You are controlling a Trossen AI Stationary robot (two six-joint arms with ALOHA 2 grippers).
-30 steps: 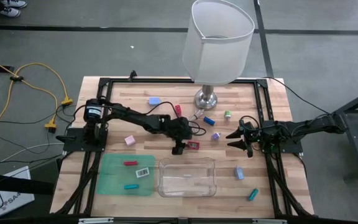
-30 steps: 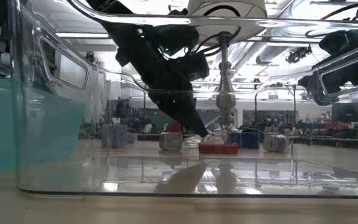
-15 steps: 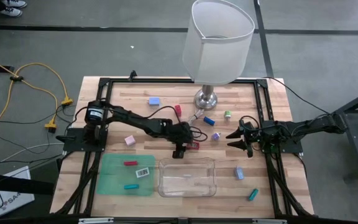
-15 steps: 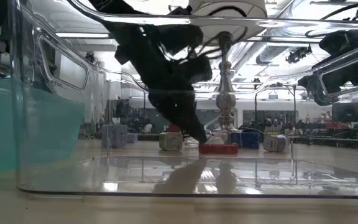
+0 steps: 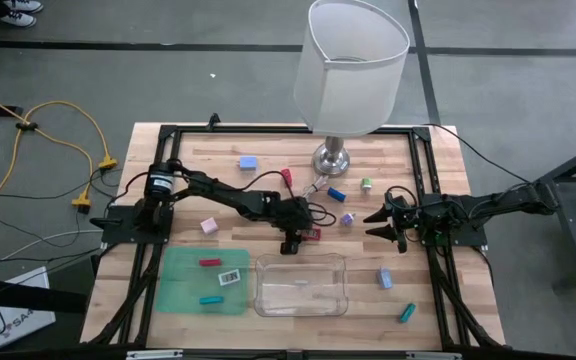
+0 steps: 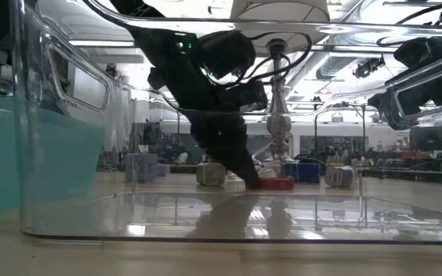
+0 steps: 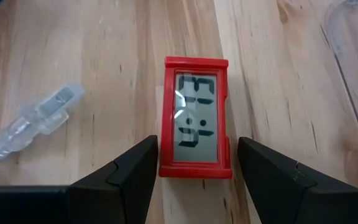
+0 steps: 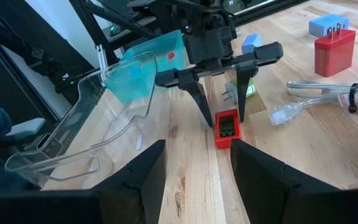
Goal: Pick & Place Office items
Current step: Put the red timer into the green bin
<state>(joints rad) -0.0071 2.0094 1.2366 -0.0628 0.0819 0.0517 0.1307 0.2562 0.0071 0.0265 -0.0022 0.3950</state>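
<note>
A small red digital clock (image 5: pixel 311 235) lies flat, face up, on the wooden table just beyond the clear tray's far rim. My left gripper (image 7: pixel 197 169) is open and low over it. One finger stands at each long side of the clock (image 8: pixel 225 129), near its lower end. In the low view its fingertips (image 6: pixel 253 181) reach table level at the clock (image 6: pixel 275 183). My right gripper (image 5: pixel 376 224) waits open at the table's right side, pointing toward the left arm. Other small pieces lie scattered about. My left gripper straddles the red clock's long sides (image 7: pixel 163 155), slanting down from above and from the table's left, with the fingers (image 7: pixel 135 171) along the clock's length. A thin gap shows at the other finger. I cannot tell whether either finger touches. The clock lies flat on the table.
A clear tray (image 5: pixel 301 285) and a green mat (image 5: pixel 178 290) with three small pieces lie at the near edge. The lamp's base (image 5: pixel 332 157) stands at the far edge. A clear cable plug (image 7: pixel 39 118) lies beside the clock. Blue, pink, purple and teal pieces are spread around.
My left gripper has come down and a little toward the table's right, from beside the red clock until its open fingers stand on either side of it at table level. The clock has stayed where it was.
</note>
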